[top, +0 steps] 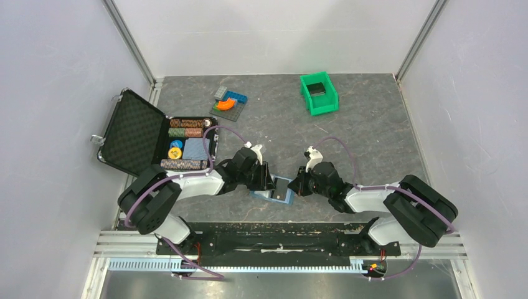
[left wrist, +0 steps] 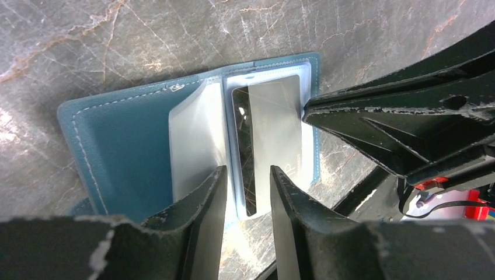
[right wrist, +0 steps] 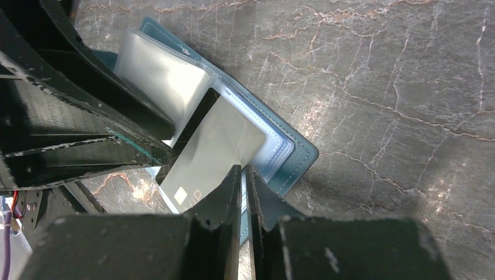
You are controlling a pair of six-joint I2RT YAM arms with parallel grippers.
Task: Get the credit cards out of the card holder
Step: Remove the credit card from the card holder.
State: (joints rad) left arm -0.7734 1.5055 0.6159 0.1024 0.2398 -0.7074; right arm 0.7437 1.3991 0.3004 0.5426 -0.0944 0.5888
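Right gripper [right wrist: 243, 172] clamps the credit card [right wrist: 213, 146] edge atop card holder [right wrist: 300, 153]; left gripper [left wrist: 248, 175] spread.

The card holder [left wrist: 122, 140] was seen to be of teal, leather-like material, matt and stitched, its sleeves [left wrist: 195, 134] of clear glossy plastic. The card [left wrist: 280, 134] was found smooth and satin, the table [left wrist: 175, 35] veined like polished stone, the fingers [left wrist: 198, 233] matt black plastic, scuffed pale
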